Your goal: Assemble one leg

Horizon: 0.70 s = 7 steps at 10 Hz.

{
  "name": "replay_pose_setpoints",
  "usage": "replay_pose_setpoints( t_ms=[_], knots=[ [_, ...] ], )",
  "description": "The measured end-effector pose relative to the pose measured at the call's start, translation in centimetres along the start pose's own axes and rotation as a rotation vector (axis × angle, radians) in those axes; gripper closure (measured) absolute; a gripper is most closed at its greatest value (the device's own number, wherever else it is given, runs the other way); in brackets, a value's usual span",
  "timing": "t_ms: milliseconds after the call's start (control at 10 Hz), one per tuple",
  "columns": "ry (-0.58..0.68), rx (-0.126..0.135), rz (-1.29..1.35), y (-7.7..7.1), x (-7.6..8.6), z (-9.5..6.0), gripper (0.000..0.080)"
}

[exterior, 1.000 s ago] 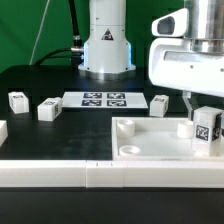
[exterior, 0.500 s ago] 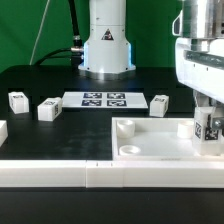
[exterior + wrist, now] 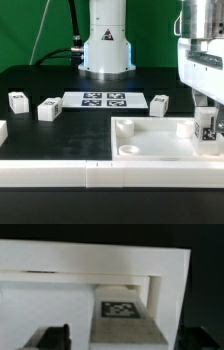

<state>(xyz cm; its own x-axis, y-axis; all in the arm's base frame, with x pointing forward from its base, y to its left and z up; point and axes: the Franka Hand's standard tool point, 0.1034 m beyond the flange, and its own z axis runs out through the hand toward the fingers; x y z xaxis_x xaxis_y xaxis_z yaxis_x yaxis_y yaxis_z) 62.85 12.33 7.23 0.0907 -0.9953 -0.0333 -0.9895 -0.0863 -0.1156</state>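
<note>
Wrist view: dark fingertips (image 3: 52, 336) flank the small white plastic block leg (image 3: 122, 314) with its black-and-white tag, jaws opening around it. Gripper (image 3: 207, 128) releases the leg at the corner of the large white square tray-like part (image 3: 150, 150) on the exterior view's right. Risk, judged: slight tilt or offset jams it against the socket wall.

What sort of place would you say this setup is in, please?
Probably a robotics lab bench: an arm base bolted at the back of a black table, a marker board, and loose tagged legs beside a white tray.
</note>
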Motion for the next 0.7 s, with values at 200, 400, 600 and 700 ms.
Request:
replay_pose_setpoints(
  t_ms=[200, 400, 600, 700],
  knots=[
    [0.0, -0.003, -0.255, -0.07, 0.0, -0.07, 0.0157],
    [0.005, 0.001, -0.534, -0.19, 0.09, -0.13, 0.0151],
    [0.01, -0.004, -0.757, -0.16, 0.0, -0.09, 0.015],
    [0.011, -0.004, -0.866, -0.19, 0.09, -0.09, 0.015]
  ],
)
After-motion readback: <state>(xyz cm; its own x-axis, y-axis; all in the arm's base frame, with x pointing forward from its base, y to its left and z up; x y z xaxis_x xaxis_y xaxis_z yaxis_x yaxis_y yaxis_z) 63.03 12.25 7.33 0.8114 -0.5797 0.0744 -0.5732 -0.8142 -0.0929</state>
